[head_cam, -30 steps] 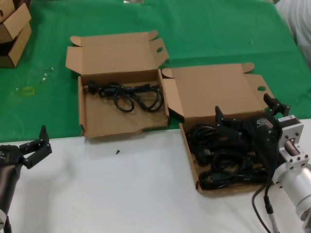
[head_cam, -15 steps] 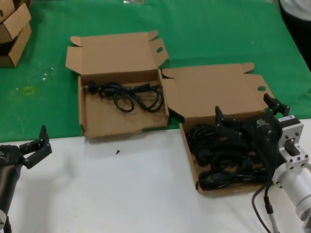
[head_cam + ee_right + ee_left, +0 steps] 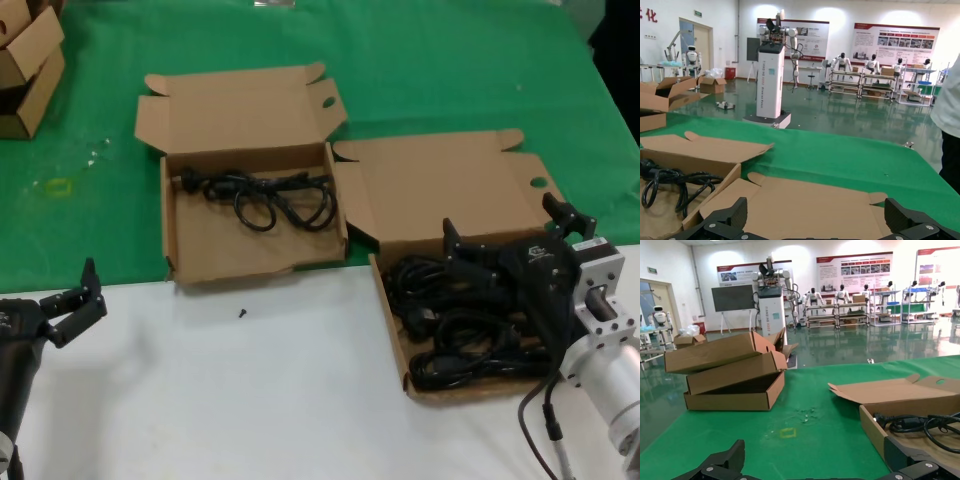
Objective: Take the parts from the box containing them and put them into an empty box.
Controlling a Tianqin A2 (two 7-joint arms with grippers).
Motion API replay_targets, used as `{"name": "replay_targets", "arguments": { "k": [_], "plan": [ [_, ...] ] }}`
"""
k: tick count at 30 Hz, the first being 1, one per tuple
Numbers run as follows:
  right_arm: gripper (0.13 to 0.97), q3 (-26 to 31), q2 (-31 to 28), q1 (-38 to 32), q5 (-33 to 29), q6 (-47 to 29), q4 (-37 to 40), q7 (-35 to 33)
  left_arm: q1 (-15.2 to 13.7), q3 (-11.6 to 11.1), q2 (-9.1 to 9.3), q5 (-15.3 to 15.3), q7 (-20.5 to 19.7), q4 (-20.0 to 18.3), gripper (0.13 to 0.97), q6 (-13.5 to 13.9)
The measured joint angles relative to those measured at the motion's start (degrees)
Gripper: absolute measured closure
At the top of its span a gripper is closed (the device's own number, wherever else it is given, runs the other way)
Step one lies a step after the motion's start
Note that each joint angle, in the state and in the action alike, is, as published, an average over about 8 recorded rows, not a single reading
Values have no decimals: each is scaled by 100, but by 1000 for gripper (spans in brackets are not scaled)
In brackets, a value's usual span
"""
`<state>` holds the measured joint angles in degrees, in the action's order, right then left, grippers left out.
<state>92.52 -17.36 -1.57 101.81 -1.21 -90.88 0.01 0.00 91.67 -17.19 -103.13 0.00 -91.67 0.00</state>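
Cardboard boxes lie open on the surface while the right end effector hangs over the cord-filled tray.

Black power cords (image 3: 455, 335) are piled in the wide shallow tray (image 3: 392, 330) near the surface's right front edge, where green cloth meets white top. The right end effector (image 3: 510, 240) sits low over that pile with its fingers spread wide and nothing between them. The squarer box (image 3: 240, 255), touching the tray's lid flap on the green cloth, already holds one looped cord (image 3: 270, 198) along its far wall. The left end effector (image 3: 78, 300) waits by the front left edge, fingers parted and empty. Stacked cartons (image 3: 25, 60) stand at the far left corner.
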Motion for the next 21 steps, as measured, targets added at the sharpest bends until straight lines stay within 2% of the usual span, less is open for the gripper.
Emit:
{"name": "replay_targets", "arguments": {
  "k": [21],
  "plan": [
    [129, 0, 0, 0, 0, 0, 0, 0, 0, 0, 0, 0, 0, 0, 132, 0]
  ]
}}
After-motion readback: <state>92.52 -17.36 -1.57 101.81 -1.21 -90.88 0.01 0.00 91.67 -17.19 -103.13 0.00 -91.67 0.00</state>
